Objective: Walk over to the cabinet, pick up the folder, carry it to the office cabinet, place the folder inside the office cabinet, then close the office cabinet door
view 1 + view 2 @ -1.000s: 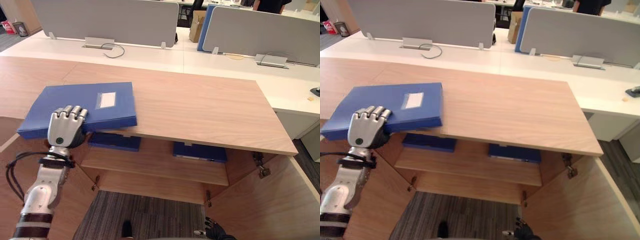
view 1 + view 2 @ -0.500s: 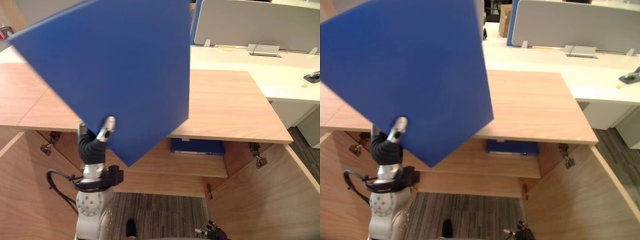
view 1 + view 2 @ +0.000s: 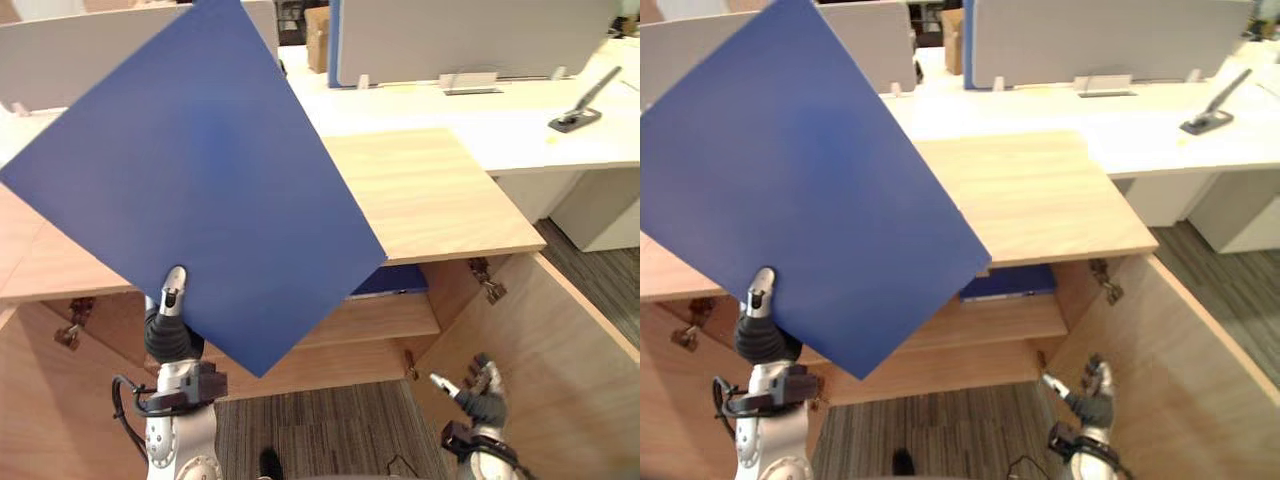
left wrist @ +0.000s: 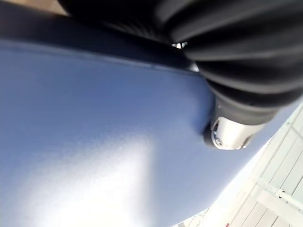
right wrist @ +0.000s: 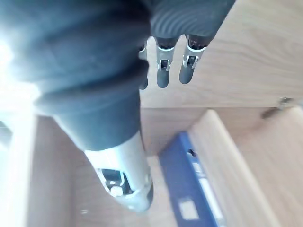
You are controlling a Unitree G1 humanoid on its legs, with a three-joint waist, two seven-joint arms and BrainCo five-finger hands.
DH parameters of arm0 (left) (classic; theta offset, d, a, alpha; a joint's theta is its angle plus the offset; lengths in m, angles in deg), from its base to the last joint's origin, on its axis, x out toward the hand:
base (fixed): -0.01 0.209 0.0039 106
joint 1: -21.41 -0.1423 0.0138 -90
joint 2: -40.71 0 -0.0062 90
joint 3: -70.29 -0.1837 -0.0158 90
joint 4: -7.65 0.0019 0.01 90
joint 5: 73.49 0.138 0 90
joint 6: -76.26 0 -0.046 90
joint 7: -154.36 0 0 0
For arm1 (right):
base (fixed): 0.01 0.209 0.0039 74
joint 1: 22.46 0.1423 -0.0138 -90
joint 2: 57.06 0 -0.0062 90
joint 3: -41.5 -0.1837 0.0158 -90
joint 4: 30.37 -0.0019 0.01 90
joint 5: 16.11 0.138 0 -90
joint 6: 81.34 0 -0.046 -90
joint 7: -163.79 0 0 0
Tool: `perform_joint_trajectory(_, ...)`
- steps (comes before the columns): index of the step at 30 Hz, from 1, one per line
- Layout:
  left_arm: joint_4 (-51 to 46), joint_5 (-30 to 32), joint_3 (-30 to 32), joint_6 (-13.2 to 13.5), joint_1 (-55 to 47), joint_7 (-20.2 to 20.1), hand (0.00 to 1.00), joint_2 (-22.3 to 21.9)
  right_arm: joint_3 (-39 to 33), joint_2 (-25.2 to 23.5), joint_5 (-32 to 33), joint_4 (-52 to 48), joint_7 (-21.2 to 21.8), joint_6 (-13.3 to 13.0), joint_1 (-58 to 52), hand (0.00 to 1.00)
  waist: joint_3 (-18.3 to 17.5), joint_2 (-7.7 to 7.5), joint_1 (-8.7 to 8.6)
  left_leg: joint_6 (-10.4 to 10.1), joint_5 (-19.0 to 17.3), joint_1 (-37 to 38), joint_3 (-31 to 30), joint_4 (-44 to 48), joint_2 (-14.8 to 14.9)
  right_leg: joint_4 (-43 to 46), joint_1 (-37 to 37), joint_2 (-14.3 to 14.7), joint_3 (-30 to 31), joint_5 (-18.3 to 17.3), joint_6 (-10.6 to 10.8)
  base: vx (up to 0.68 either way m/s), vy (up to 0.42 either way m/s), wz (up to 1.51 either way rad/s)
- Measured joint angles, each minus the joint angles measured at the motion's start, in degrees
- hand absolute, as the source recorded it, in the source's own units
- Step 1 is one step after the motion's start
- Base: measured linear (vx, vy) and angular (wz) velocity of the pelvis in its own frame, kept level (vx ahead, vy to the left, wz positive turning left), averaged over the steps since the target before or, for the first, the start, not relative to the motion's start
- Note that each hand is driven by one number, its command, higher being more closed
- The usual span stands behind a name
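Lowest and nearest, the right hand point(image 3: 482, 398) hangs beside the open cabinet door point(image 3: 565, 365), fingers straight and loose, holding nothing. Across from it the left hand point(image 3: 170, 320) is raised, its thumb pressed onto the face of the blue folder point(image 3: 200, 200). The fingers behind the folder are hidden, so the grip reads as a pinch near one lower edge. The folder stands tilted on a corner in the air, well above the hand and clear of the wooden surface point(image 3: 430, 195). Behind its lower corner the cabinet stands open, with a shelf point(image 3: 375, 318) carrying a second folder point(image 3: 398, 281). Past the surface lie white desks point(image 3: 470, 125) with grey partitions point(image 3: 470, 40).

The main risk is the hold itself. Most of the folder sits above a small pinch point, so a quick swing could pivot it in the hand or slip it free. It also screens much of the opening from the head camera. Lowered as it is, its corner could catch the front edge of the surface or the shelf. It likely needs turning flatter before going in.
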Motion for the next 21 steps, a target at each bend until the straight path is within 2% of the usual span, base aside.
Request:
perform_joint_trajectory(5,-0.3,4.5,0.0,-0.4,0.1,-0.4,1.00,0.1,-3.3,0.0,-6.9,-17.8,-1.6,-0.8,0.6,0.00,0.0,-0.13,-1.09,0.6,-0.5,0.3,2.1,0.0,-0.9,1.0,-1.5,-0.8,2.1,-0.1,0.4,0.01,0.036,-0.23)
perform_joint_trajectory(8,-0.3,6.6,0.0,-0.7,1.3,-1.2,1.00,0.2,-7.7,0.7,-10.4,-22.2,-3.4,-0.9,4.1,0.00,0.1,-0.27,-1.40,0.7,-0.6,0.3,2.1,0.0,-1.2,0.4,-1.3,-0.9,2.1,0.2,0.8,0.00,0.000,0.00)
perform_joint_trajectory(12,-0.3,6.8,0.4,-0.7,4.9,-2.3,1.00,0.3,-9.8,2.4,-10.2,-22.8,-3.8,-1.1,10.7,0.00,0.1,-0.35,-1.32,0.8,-0.6,0.3,1.9,0.0,-1.3,-0.8,-0.7,-0.5,2.1,0.8,1.1,0.00,0.000,0.01)
perform_joint_trajectory(15,0.0,6.7,0.3,-0.7,7.5,-3.2,1.00,0.4,-8.5,2.8,-4.6,-21.7,-2.2,-3.3,15.3,0.00,0.2,-0.45,-1.17,0.8,-0.7,0.3,1.6,0.0,-1.2,-2.0,0.2,-0.1,1.9,1.5,1.2,0.00,-0.001,0.01)
perform_joint_trajectory(17,1.0,6.6,0.2,-0.7,9.7,-4.2,1.00,0.9,-4.8,6.2,4.8,-16.8,2.0,-5.4,18.3,0.00,0.4,-0.76,-1.00,0.8,-0.7,0.3,1.5,0.0,-1.2,-2.9,0.5,0.0,1.8,1.9,1.3,0.00,0.000,0.00)
perform_joint_trajectory(19,2.7,6.7,-0.1,-0.8,11.3,-4.7,1.00,1.8,-1.8,9.0,10.2,-13.1,4.5,-5.6,20.4,0.00,0.4,-0.87,-0.57,0.8,-0.7,0.3,1.5,0.0,-1.3,-3.2,0.6,0.0,1.7,2.1,1.4,0.00,0.000,0.00)
perform_joint_trajectory(21,4.8,6.8,-1.3,-1.0,12.5,-5.2,1.00,2.7,4.0,14.3,22.4,-8.0,10.3,-5.6,24.5,0.00,0.5,-0.91,-0.01,0.9,-0.7,0.1,1.3,0.0,-1.4,-3.5,0.7,0.0,1.5,2.4,1.5,-0.01,-0.002,0.04)
